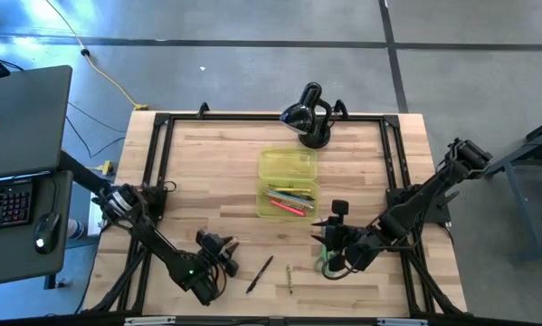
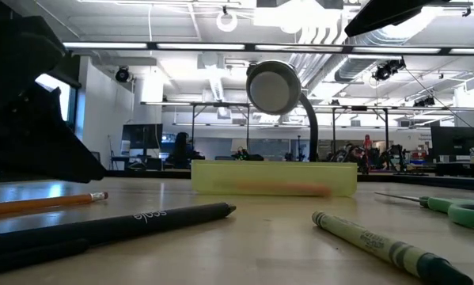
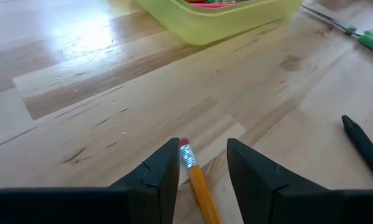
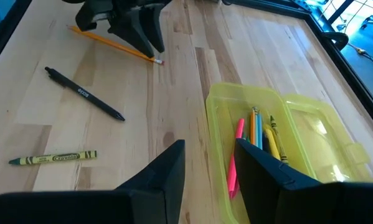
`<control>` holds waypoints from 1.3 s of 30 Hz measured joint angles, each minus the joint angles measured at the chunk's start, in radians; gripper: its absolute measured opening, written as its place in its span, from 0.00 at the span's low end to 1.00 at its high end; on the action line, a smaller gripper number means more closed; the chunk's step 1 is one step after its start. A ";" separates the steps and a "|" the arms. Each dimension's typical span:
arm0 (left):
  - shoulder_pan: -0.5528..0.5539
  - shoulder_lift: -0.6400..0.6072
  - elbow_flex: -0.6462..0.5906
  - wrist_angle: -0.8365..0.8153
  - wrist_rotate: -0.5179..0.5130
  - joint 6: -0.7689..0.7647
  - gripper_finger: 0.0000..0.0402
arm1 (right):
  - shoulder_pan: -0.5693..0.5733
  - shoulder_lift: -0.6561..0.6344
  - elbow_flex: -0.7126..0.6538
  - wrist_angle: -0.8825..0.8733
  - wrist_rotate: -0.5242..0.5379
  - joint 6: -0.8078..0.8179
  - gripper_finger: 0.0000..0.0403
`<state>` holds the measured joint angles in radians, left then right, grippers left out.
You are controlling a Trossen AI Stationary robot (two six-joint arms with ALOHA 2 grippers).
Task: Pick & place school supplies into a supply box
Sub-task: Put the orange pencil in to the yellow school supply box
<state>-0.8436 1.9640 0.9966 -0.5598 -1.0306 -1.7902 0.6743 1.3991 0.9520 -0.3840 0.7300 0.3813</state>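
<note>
— What is shown on the wooden table (image 1: 216, 172)?

— The yellow-green supply box (image 1: 287, 184) is seen open at mid-table, pens and pencils laid inside. The left gripper (image 3: 202, 163) is held low, fingers narrowly parted astride an orange pencil (image 3: 197, 181). The right gripper (image 4: 211, 155) is poised open beside the box.

— And loose items?

— A black pen (image 4: 84, 93), a green crayon (image 4: 53, 158) and green-handled scissors (image 2: 446, 207) are left near the front edge.

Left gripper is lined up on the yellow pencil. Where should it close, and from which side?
Close on the shaft of the yellow pencil just behind the metal ferrule, coming in at a slant from above. The pencil lies flat on the table and runs lengthwise through the gap of the open left gripper, so its fingers already stand on either side, across its thin width.
</note>
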 joint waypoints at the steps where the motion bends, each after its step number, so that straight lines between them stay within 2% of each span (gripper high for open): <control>1: 0.000 0.000 0.000 -0.005 -0.001 -0.005 0.41 | 0.000 0.000 0.000 0.000 0.000 0.000 0.29; 14: 0.006 0.000 -0.002 -0.023 0.008 -0.048 0.41 | 0.000 0.000 0.000 0.000 0.002 0.002 0.29; 21: 0.074 0.001 -0.001 -0.019 0.139 -0.016 0.41 | 0.000 0.000 0.000 0.000 0.000 -0.023 0.29; 26: 0.078 0.010 -0.003 0.008 0.085 0.035 0.41 | 0.000 0.000 0.000 0.000 -0.004 -0.023 0.29; 31: 0.072 0.014 -0.002 -0.010 0.111 0.024 0.41 | -0.001 0.000 0.000 0.000 0.000 -0.024 0.29; 39: 0.071 0.019 -0.003 -0.011 0.077 0.004 0.41 | -0.007 0.000 0.000 0.004 -0.002 -0.016 0.29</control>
<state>-0.7723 1.9835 0.9939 -0.5707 -0.9539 -1.7861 0.6674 1.3991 0.9520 -0.3798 0.7284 0.3656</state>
